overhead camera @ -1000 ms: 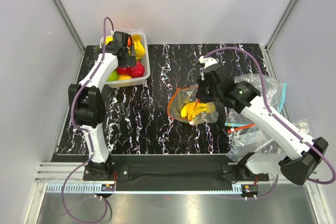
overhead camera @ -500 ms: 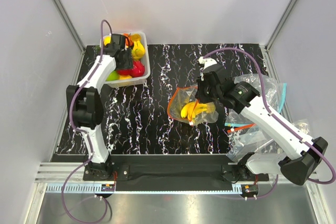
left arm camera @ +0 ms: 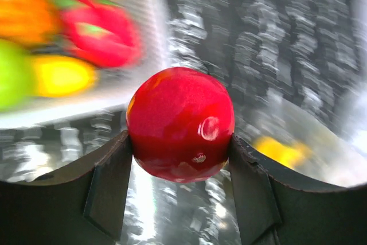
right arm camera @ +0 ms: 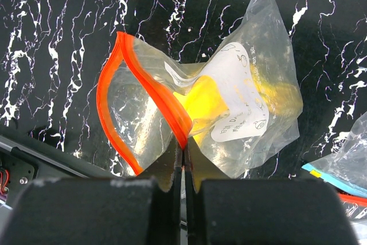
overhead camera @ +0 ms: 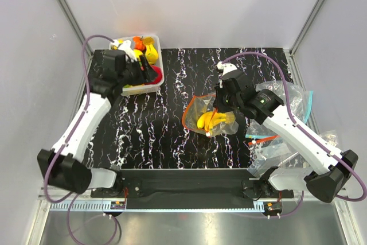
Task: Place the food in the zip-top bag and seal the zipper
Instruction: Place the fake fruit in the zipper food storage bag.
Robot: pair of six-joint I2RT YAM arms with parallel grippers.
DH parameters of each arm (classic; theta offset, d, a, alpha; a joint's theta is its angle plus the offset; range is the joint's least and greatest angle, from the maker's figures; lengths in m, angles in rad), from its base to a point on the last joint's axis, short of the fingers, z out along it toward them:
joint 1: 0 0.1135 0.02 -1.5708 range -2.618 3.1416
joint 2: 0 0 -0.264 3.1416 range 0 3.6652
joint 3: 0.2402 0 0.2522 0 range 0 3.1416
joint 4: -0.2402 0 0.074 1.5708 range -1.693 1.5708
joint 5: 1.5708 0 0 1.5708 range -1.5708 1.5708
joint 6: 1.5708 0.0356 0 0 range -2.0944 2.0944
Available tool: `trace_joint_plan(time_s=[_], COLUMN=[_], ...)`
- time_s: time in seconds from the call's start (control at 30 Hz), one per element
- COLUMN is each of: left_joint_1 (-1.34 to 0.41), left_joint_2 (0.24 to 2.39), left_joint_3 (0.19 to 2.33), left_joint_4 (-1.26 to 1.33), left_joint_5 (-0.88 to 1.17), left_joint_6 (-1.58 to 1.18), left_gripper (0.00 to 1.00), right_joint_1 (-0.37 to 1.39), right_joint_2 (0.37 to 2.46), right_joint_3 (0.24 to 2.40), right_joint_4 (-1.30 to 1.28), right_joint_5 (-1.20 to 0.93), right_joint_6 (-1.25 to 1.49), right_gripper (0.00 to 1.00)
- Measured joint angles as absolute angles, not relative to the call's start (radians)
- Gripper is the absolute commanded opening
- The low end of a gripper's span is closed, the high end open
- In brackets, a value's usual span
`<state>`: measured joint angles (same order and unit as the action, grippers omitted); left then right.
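Observation:
My left gripper [overhead camera: 147, 73] is shut on a glossy red apple [left arm camera: 180, 123], held between both fingers [left arm camera: 109, 182] over the right edge of the white bin [overhead camera: 160, 55]. The clear zip-top bag [overhead camera: 209, 116] lies mid-table with its mouth gaping toward the left. A yellow banana bunch [overhead camera: 213, 121] is inside it and also shows in the right wrist view [right arm camera: 203, 98]. My right gripper [right arm camera: 183, 152] is shut on the orange-red zipper strip [right arm camera: 166, 104] and holds that edge up. The far zipper edge [right arm camera: 106, 101] curves away, so the mouth stays open.
The white bin at the back left holds more toy fruits: yellow [overhead camera: 151, 50], orange [overhead camera: 137, 43] and, blurred in the left wrist view, green [left arm camera: 11, 76]. Spare clear bags [overhead camera: 287, 98], one with a teal-blue strip [overhead camera: 309, 104], lie crumpled at the right.
My left arm has pulled back out of the bin and swung its elbow low left, bringing the red apple up with it. The right gripper and bag have stayed put.

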<state>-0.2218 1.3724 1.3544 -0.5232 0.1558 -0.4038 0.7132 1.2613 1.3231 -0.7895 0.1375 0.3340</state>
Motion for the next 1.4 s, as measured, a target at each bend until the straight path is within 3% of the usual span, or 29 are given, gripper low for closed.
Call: trace_joint_plan(time_s=[0.27, 0.53, 0.97, 1.4], left_joint_1=[-0.558, -0.762, -0.837, -0.853], left_joint_2=[1.17, 1.099, 1.221, 1.417], left_joint_3=[1.12, 1.071, 1.021, 1.118], left_joint_4=[-0.339, -0.262, -0.207, -0.182], left_joint_5=[0.3, 0.274, 0.234, 0.216], left_joint_6=[-0.556, -0.619, -0.628, -0.6], left_gripper=[0.31, 0.31, 0.29, 0.3], right_joint_1=[0.713, 0.713, 0.713, 0.713], right_joint_2=[1.261, 1.255, 1.256, 1.26], right_joint_3=[1.323, 1.323, 1.341, 1.364], right_joint_4=[-0.788, -0.786, -0.816, -0.882], right_joint_5=[0.139, 0.141, 0.14, 0.136], right_joint_6=[0.341, 0.352, 0.363, 0.369], right_gripper=[0.0, 0.0, 0.0, 0.0])
